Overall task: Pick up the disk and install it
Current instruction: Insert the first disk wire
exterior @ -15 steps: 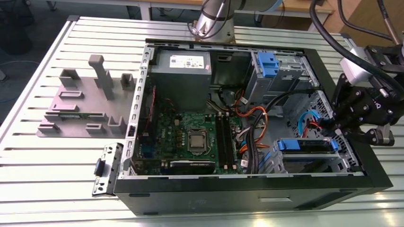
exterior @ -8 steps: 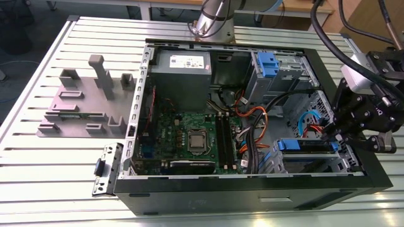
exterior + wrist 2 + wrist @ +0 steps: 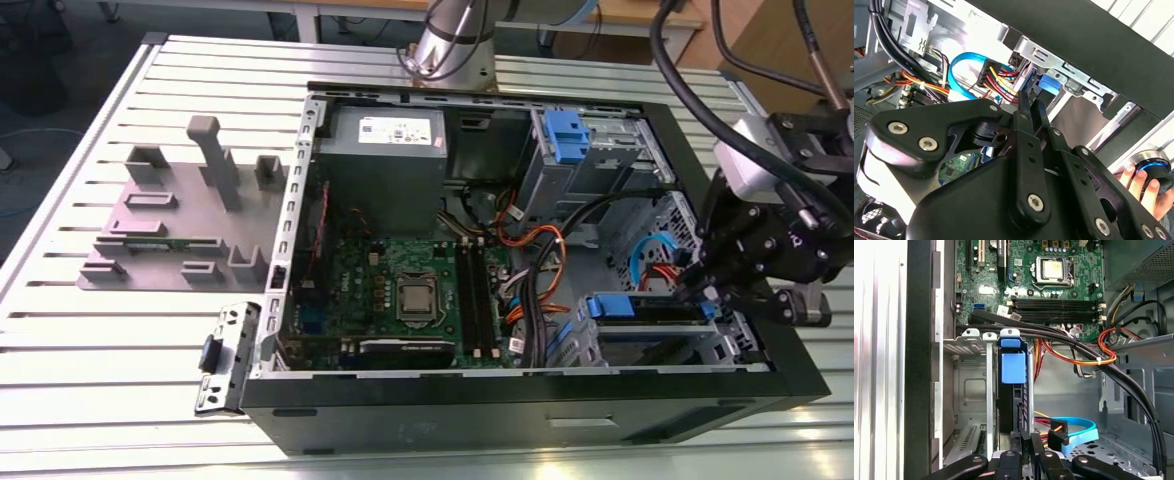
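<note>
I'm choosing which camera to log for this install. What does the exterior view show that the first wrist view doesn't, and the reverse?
The exterior view adds the grey moulded fixture tray on the slatted metal table, and a second blue-handled caddy in the upper bay. The first wrist view adds the slotted grey sheet-metal bay wall. Both share the black disk in its blue plastic caddy, the green motherboard and the black tool.

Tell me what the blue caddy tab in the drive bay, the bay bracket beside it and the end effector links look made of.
Blue caddy tab: likely moulded plastic, matte and uniformly coloured. Bay bracket: bare sheet metal, apparently steel, pale grey with punched slots. Black end effector links: look like anodised or painted metal, satin black with silver screw heads, though hard plastic cannot be ruled out.
</note>
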`<state>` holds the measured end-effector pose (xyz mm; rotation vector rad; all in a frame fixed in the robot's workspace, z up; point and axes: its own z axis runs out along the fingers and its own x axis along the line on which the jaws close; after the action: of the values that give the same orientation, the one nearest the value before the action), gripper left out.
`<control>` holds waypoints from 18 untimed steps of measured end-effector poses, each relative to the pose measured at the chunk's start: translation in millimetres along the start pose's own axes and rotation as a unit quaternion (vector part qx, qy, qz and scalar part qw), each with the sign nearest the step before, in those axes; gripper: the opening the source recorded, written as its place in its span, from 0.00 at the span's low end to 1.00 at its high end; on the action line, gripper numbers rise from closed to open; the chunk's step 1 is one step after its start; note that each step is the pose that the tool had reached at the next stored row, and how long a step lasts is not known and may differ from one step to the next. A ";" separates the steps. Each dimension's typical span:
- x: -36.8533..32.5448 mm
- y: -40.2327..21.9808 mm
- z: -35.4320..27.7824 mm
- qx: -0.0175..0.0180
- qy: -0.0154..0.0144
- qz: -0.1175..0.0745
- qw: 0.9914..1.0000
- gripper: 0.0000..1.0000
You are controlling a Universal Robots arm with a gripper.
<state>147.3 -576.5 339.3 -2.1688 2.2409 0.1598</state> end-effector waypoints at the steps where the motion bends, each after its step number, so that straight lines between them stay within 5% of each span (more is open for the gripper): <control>1: 0.1 0.4 0.6 0.000 0.000 0.000 1.000 0.19; 18: 0.7 2.0 7.5 0.000 0.000 -0.001 1.000 0.19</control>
<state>144.8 -576.5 331.9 -2.1702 2.2396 0.1599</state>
